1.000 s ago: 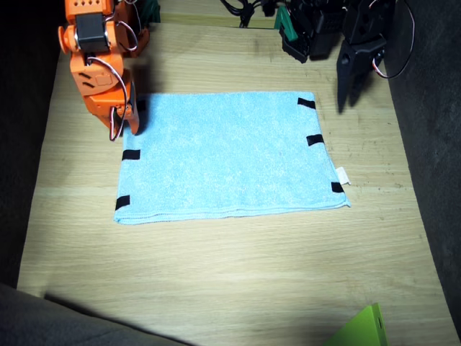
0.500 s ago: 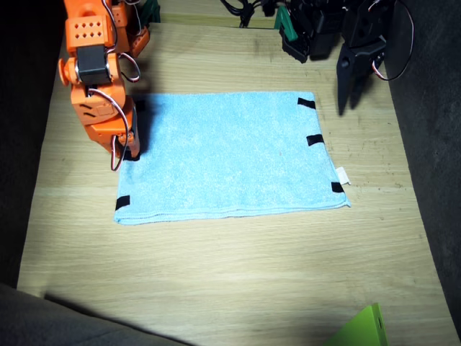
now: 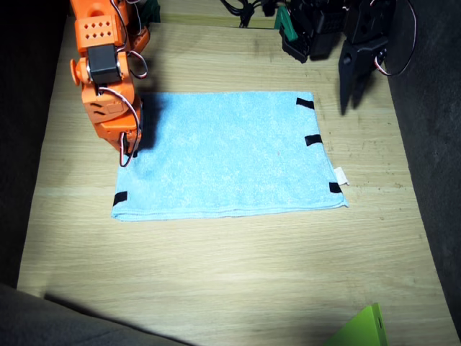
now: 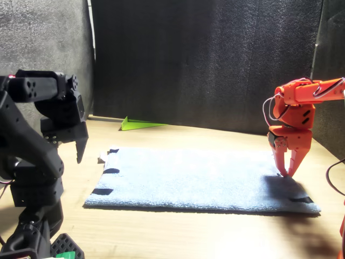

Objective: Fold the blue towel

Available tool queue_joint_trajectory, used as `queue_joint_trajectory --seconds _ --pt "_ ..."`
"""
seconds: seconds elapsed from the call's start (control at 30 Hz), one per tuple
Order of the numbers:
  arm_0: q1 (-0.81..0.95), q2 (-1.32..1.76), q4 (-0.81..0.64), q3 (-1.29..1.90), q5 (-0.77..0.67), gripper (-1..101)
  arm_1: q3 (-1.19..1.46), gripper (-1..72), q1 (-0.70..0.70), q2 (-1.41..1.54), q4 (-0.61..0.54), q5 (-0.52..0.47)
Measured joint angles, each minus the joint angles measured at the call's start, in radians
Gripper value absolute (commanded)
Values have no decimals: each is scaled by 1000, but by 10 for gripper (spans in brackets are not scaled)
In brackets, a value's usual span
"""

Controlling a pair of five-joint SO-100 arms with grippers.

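The towel [image 3: 227, 155] is spread flat on the bench [image 3: 238, 281], unfolded. It is judged light, soft and limp, best pinched at a corner or short edge. The right tool [image 4: 288, 171] is slightly parted, tips at the towel's short edge. The left tool [image 3: 348, 92] is held clear; its state cannot be told.

You see a sky-blue towel [image 3: 230, 155] with black tape marks [image 3: 313, 140], a pale wood-grain worktop [image 3: 238, 274], an orange right arm [image 3: 104, 72], a black left arm [image 3: 360, 36].
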Motion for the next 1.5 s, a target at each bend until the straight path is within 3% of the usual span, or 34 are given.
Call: queue_joint_trajectory --seconds 0.37,0.67,0.83,1.5 --pt "0 0 -15 37 8 221 -41 0 140 130 158 48" --pt "-2 -3 -54 72 8 221 -440 0 215 -40 351 55" --pt "-2 -3 -84 89 8 224 -606 0 265 -133 365 28" --pt "-12 -28 -161 146 9 221 -732 -1 479 -192 374 -20"
